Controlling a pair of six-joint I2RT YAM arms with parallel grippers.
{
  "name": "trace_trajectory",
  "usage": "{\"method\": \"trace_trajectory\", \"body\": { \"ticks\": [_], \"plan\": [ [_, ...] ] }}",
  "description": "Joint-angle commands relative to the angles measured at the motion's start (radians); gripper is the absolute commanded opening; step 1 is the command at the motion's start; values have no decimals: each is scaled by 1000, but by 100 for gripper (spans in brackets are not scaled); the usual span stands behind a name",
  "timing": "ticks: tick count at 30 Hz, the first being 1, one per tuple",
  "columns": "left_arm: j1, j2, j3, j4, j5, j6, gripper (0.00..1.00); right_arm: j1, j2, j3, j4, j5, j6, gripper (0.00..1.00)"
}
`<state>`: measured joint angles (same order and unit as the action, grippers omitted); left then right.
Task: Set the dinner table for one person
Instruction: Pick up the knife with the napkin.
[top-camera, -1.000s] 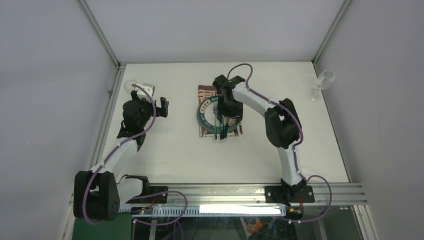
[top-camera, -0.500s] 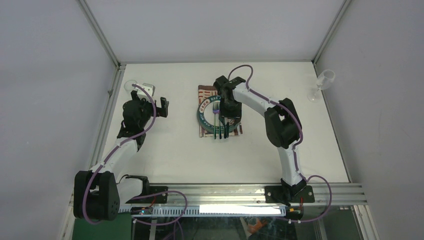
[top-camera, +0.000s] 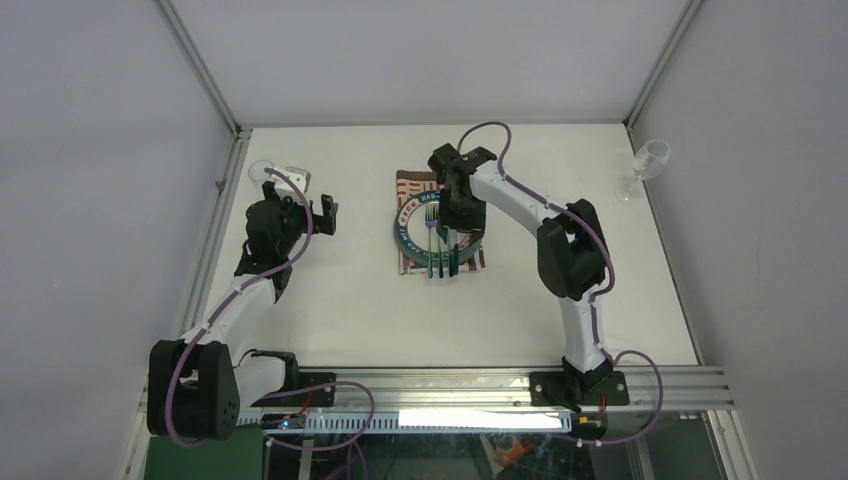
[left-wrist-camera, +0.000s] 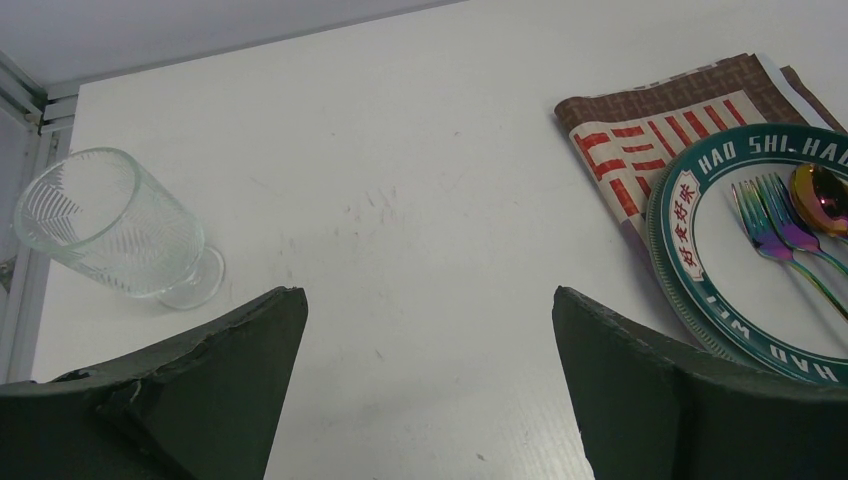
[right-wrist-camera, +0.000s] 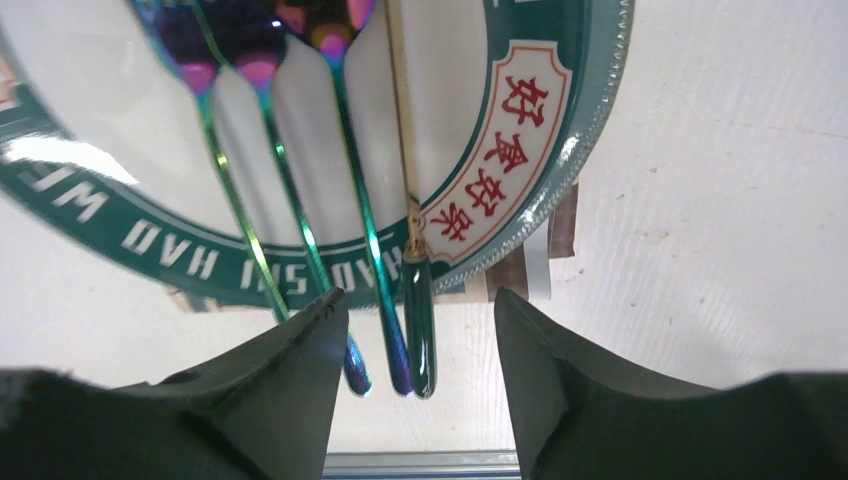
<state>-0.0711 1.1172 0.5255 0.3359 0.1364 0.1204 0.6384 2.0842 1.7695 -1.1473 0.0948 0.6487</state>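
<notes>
Right wrist: 4 utensils (right-wrist-camera: 330, 180), 1 plate (right-wrist-camera: 520, 140)

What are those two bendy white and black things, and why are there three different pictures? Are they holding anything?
Those are two robot arms bolted to the near edge of a big white table. Each ends in a pincer with two fingers.

The overhead picture comes from a camera above and behind the arms. The other two come from small cameras on the wrists, so the dark shapes at the bottom are the pincer fingers.

In the middle lies a patterned placemat with a green-rimmed plate on it. Across the plate lie shiny rainbow forks, a spoon and a knife with a dark green handle. A ribbed drinking glass stands near the left arm, and a stemmed glass stands at the far right.

The left pincer is wide open and empty. The right pincer hovers over the cutlery handles, fingers apart, gripping nothing.
</notes>
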Motion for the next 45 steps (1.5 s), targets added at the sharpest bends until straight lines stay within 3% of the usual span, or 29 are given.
{"method": "trace_trajectory", "body": {
  "ticks": [1,34,45],
  "plan": [
    [0,-2,8,38,19,15,99,10,-130,95,-41,21,-5,60],
    [0,16,6,34,21,21,99,-32,42,70,37,-9,-70,56],
    [0,25,6,34,20,22,99,-32,62,55,53,-20,-71,49]
  ]
}}
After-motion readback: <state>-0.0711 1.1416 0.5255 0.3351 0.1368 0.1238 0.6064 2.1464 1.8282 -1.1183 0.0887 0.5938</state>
